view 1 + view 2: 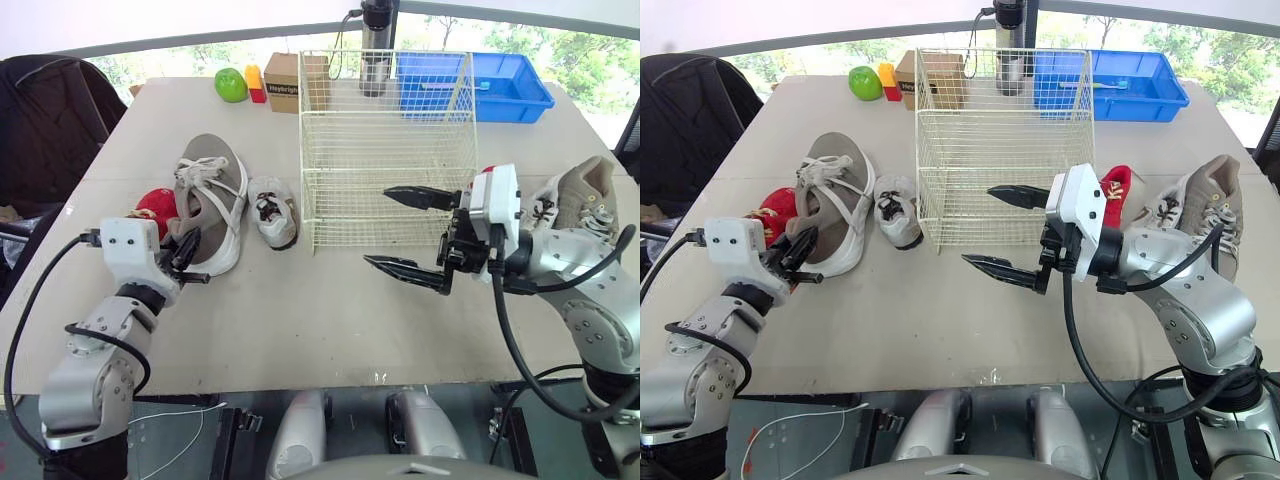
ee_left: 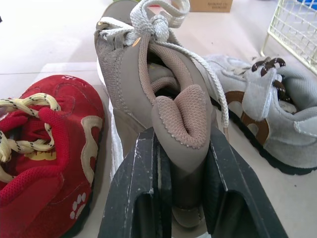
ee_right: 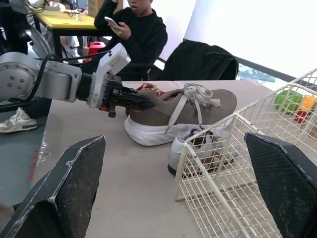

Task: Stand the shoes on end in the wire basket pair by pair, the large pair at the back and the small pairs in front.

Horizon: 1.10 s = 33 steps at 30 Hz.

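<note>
Your left pincer is clamped on the padded heel collar of the large tan shoe, which lies on its sole toward the left edge of the surface, toe pointing at the far edge. A small grey shoe sits just beside it on the basket side and a red shoe on the other. The wire basket stands empty mid-surface near the far edge. Your right pincer hangs wide open, holding nothing, in front of the basket's near wall. The tan shoe's mate rests by the right edge with a second red shoe and a pale small shoe. Expect the tan shoe to be light but long: held by that soft collar alone, the toe will likely sag and swing. The collar foam squashes, so bite deep over the firmer heel back. Mind the loose laces; they look ready to snag on the wire.
</note>
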Each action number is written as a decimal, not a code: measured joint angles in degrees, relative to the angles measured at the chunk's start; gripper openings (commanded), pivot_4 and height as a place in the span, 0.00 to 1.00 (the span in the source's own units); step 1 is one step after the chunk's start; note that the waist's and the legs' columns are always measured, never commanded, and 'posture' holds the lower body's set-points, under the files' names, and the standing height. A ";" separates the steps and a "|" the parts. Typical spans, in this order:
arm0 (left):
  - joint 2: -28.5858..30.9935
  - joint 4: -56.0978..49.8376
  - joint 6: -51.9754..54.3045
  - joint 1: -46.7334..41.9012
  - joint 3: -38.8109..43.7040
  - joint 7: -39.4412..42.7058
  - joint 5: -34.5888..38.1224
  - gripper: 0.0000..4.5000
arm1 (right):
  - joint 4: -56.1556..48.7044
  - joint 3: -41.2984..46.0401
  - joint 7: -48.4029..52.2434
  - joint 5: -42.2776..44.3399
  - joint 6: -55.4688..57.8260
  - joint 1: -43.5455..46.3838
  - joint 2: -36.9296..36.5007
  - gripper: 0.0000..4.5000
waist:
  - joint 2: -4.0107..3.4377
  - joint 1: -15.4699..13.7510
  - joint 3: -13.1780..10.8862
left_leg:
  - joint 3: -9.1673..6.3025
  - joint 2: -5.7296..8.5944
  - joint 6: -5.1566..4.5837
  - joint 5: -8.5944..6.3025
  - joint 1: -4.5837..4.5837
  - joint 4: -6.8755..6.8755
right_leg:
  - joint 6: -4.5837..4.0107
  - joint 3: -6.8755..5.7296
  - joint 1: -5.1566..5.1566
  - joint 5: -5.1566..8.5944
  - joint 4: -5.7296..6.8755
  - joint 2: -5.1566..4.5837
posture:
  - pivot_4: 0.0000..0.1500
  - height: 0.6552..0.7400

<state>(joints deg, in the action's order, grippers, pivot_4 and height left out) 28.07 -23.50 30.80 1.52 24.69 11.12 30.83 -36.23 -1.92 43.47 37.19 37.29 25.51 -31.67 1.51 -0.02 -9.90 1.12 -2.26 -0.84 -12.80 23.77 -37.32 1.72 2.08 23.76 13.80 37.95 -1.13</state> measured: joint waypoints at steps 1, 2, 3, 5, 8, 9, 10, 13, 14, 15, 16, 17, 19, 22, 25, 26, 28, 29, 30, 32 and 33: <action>-1.44 -0.08 -0.06 -1.32 0.35 -0.76 0.94 0.10 | 0.49 0.02 -0.35 -0.14 -0.06 0.45 0.06 0.97 | 0.05 -0.19 -0.03 | -0.05 0.00 0.00 0.00 0.04 -0.04 | 0.02 -0.05 0.00 -0.01 0.00 0.00 | 1.00 1.00; -2.65 -0.86 0.00 -2.95 0.56 -1.69 2.18 0.10 | 0.95 0.02 -0.73 -0.39 -0.16 0.86 0.21 0.97 | 0.19 -0.48 -0.09 | -0.09 0.00 0.00 0.00 0.07 -0.08 | 0.06 -0.10 0.01 -0.04 0.00 0.02 | 1.00 1.00; -3.42 -2.03 0.02 -4.61 0.71 -2.78 3.27 0.10 | 1.27 0.00 -1.01 -0.70 -0.23 1.20 0.22 0.97 | 0.31 -0.66 -0.15 | -0.13 -0.01 0.00 0.00 0.10 -0.09 | 0.11 -0.14 0.00 -0.07 0.01 0.02 | 1.00 1.00; -3.95 -6.02 0.13 -9.02 1.45 -5.88 5.37 0.10 | 1.99 -0.02 -1.46 -1.02 -0.24 2.69 0.22 0.97 | 0.53 -0.72 -0.25 | -0.15 -0.02 0.01 0.00 0.14 -0.10 | 0.16 -0.15 0.01 -0.11 -0.02 0.03 | 1.00 1.00; -3.19 -11.40 0.02 -15.80 3.29 -9.85 6.57 0.10 | 3.52 -0.01 -1.33 -1.06 -0.28 5.31 0.14 0.97 | 0.54 -0.44 -0.25 | -0.11 0.02 0.00 0.00 0.08 -0.07 | 0.20 -0.04 0.00 -0.12 -0.05 0.03 | 1.00 1.00; -2.11 -12.33 -0.02 -17.69 3.39 -10.32 6.51 0.10 | 4.49 -0.01 -1.24 -1.21 -0.31 6.92 0.01 0.97 | 0.53 -0.27 -0.25 | -0.08 0.04 0.00 0.00 0.07 -0.02 | 0.21 -0.03 0.00 -0.13 -0.06 0.04 | 1.00 1.00; -1.22 -12.34 0.00 -18.79 3.18 -10.21 6.41 0.10 | 5.47 0.03 -1.19 -1.21 -0.27 8.72 -0.23 0.97 | 0.52 -0.10 -0.26 | -0.03 0.05 0.00 0.00 0.05 -0.01 | 0.21 -0.02 0.01 -0.13 -0.03 0.06 | 1.00 1.00; 4.28 -11.53 -0.48 -21.53 -0.55 -5.75 3.87 0.10 | 9.82 1.42 -0.32 -0.61 0.27 17.65 -2.66 0.97 | 0.49 0.25 -0.34 | -0.08 0.10 0.01 0.00 0.10 -0.02 | 0.19 -0.12 0.04 -0.12 -0.02 0.15 | 1.00 1.00; 6.29 -11.31 -1.64 -22.13 -2.31 -2.78 2.78 0.10 | 11.35 2.68 0.16 0.13 0.97 21.20 -3.90 0.97 | 0.46 0.20 -0.36 | -0.08 0.09 0.01 0.00 0.09 -0.01 | 0.17 -0.13 0.04 -0.12 -0.04 0.14 | 1.00 1.00; 8.32 -10.80 -3.53 -22.76 -4.40 0.71 1.44 0.10 | 13.21 3.66 1.07 1.11 1.94 25.04 -5.66 0.97 | 0.43 0.16 -0.38 | -0.07 0.10 0.01 0.00 0.10 0.00 | 0.16 -0.14 0.04 -0.10 -0.07 0.12 | 1.00 1.00; 10.37 -9.93 -6.32 -23.72 -6.99 5.38 -0.24 0.10 | 15.38 4.84 2.32 2.01 3.10 29.54 -7.92 0.97 | 0.42 0.10 -0.38 | -0.06 0.10 0.01 0.00 0.10 0.05 | 0.11 -0.14 0.03 -0.08 -0.14 0.12 | 1.00 1.00; 11.87 -8.63 -10.67 -24.31 -10.35 11.27 -2.28 0.10 | 17.87 5.87 4.28 2.10 3.93 34.18 -10.40 0.97 | 0.45 0.26 -0.35 | 0.00 0.02 0.00 -0.01 0.07 0.17 | 0.15 -0.11 0.00 -0.10 -0.27 0.08 | 1.00 1.00; 13.36 -6.03 -14.67 -25.34 -13.03 15.65 -4.70 0.10 | 21.19 3.92 6.68 0.60 3.93 37.60 -12.46 0.97 | 0.38 0.55 -0.41 | 0.09 0.05 0.00 -0.01 0.14 0.22 | 0.15 -0.03 0.13 -0.10 -0.28 0.09 | 1.00 1.00; 16.04 3.44 -27.19 -30.34 -18.94 26.72 -11.67 0.10 | 31.12 -3.95 14.82 -8.33 0.70 48.50 -18.67 0.97 | 0.08 0.74 -0.62 | 0.24 0.09 -0.01 0.00 0.26 0.21 | 0.13 0.09 0.44 -0.10 -0.11 0.15 | 1.00 1.00; 15.91 11.10 -38.60 -34.57 -23.26 33.15 -16.60 0.10 | 38.05 -9.37 20.49 -15.28 -4.90 53.10 -19.10 0.97 | 0.06 1.09 -0.63 | 0.36 0.03 -0.01 -0.01 0.26 0.22 | 0.17 0.22 0.52 -0.12 -0.08 0.21 | 1.00 1.00; 15.85 13.05 -41.84 -35.83 -24.34 34.70 -18.02 0.10 | 40.03 -10.78 21.70 -17.03 -6.20 54.12 -18.58 0.97 | 0.04 1.14 -0.64 | 0.42 0.03 -0.01 -0.01 0.29 0.22 | 0.18 0.27 0.60 -0.12 -0.03 0.21 | 1.00 1.00; 15.20 17.50 -50.39 -38.82 -26.48 38.14 -20.87 0.10 | 44.16 -14.37 24.61 -21.17 -8.73 56.59 -17.19 0.97 | 0.00 1.15 -0.64 | 0.49 0.02 -0.01 0.00 0.74 0.12 | 0.20 0.33 1.11 -0.14 0.13 0.21 | 1.00 1.00; 14.97 19.14 -53.61 -40.21 -27.07 39.13 -21.73 0.10 | 45.65 -15.78 25.77 -22.83 -9.83 57.43 -16.70 0.97 | 0.00 1.09 -0.64 | 0.45 0.00 -0.01 0.01 1.02 0.03 | 0.20 0.28 1.33 -0.15 0.17 0.22 | 1.00 1.00; 14.60 20.87 -56.52 -41.37 -27.62 40.11 -22.30 0.10 | 47.16 -16.93 27.00 -24.47 -11.25 57.98 -16.15 0.97 | 0.00 0.93 -0.64 | 0.46 0.00 -0.01 0.01 1.13 0.00 | 0.20 0.28 1.42 -0.16 0.19 0.20 | 1.00 1.00; 14.02 23.76 -60.87 -43.03 -28.12 41.38 -22.92 0.10 | 49.81 -18.70 29.23 -27.16 -13.48 58.75 -15.42 0.97 | -0.01 0.78 -0.65 | 0.55 0.01 -0.01 0.01 1.22 -0.01 | 0.21 0.29 1.48 -0.17 0.19 0.15 | 1.00 1.00; 13.48 25.84 -63.76 -44.08 -28.43 42.09 -23.27 0.10 | 51.40 -19.64 31.11 -28.99 -15.68 59.06 -15.39 0.97 | -0.01 0.63 -0.65 | 0.64 0.01 -0.01 0.00 1.23 -0.02 | 0.22 0.27 1.48 -0.16 0.18 0.11 | 1.00 1.00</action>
<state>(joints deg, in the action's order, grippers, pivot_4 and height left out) 41.55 2.34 -32.97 -42.55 -3.74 53.21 7.55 15.17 -21.56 74.58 8.20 21.62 84.56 -47.06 1.50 0.61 -10.55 1.76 -2.24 -0.86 -12.79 25.01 -37.34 1.93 2.35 25.25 13.64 38.14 -1.02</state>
